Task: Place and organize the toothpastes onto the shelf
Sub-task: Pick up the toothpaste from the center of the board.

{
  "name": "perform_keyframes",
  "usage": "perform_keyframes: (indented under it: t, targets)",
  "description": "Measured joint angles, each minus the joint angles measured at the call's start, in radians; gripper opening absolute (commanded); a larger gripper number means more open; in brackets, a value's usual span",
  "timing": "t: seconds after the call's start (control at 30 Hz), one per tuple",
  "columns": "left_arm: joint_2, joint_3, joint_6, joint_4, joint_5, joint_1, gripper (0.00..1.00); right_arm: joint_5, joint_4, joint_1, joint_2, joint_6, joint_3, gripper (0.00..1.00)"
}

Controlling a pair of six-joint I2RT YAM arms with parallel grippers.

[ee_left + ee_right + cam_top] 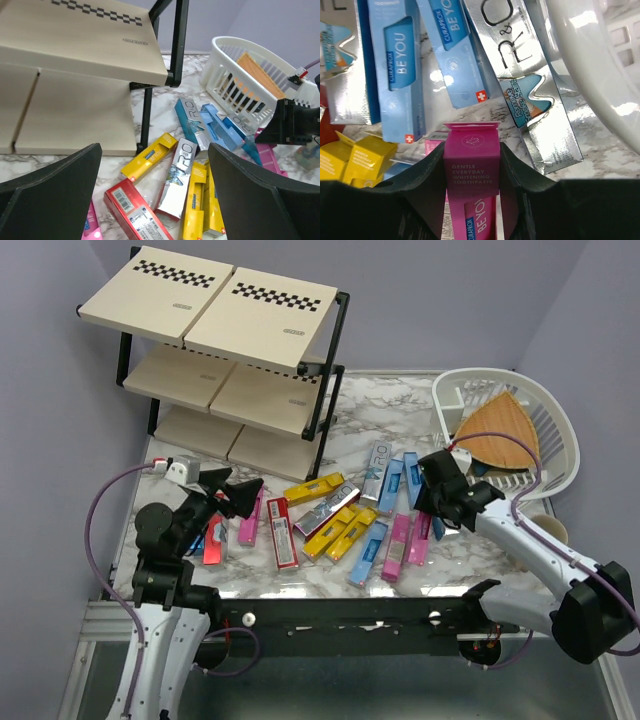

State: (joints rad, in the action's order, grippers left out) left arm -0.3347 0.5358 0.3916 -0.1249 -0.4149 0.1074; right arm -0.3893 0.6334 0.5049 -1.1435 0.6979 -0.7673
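Pinching a pink toothpaste box (472,172) near its end flap, the right pincer (472,150) presses both long sides. Just beyond it, light blue boxes (400,70) and a silver box (530,85) lie flat on the marble table (602,170), with the white basket (590,65) to its right. The left pincer (152,165) is spread wide with nothing between, above a red box (132,210) and a yellow box (150,157). The shelf (90,45) stands beyond it, to the left.

About fifteen toothpastes (282,533) — one shelf (255,305), one basket (566,430)
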Motion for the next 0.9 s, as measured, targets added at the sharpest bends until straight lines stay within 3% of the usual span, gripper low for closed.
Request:
perform_keyframes:
  t: [0.17, 0.3, 0.63, 0.9]
  targets:
    - [-0.089, -0.007, 0.079, 0.102, -0.019, 0.04, 0.99, 0.017, 0.025, 0.0, 0.011, -0.011, -0.063, 0.3]
    - [-0.188, -0.002, 0.095, 0.146, 0.045, 0.204, 0.99, 0.029, 0.028, 0.0, 0.01, -0.018, -0.094, 0.3]
    - [-0.467, 0.011, 0.031, 0.293, 0.512, 0.811, 0.99, 0.047, 0.044, 0.0, -0.051, -0.023, -0.161, 0.3]
    - [-0.776, 0.049, -0.146, 0.489, 0.934, 1.237, 0.99, 0.064, 0.089, 0.0, -0.127, 0.004, -0.23, 0.29]
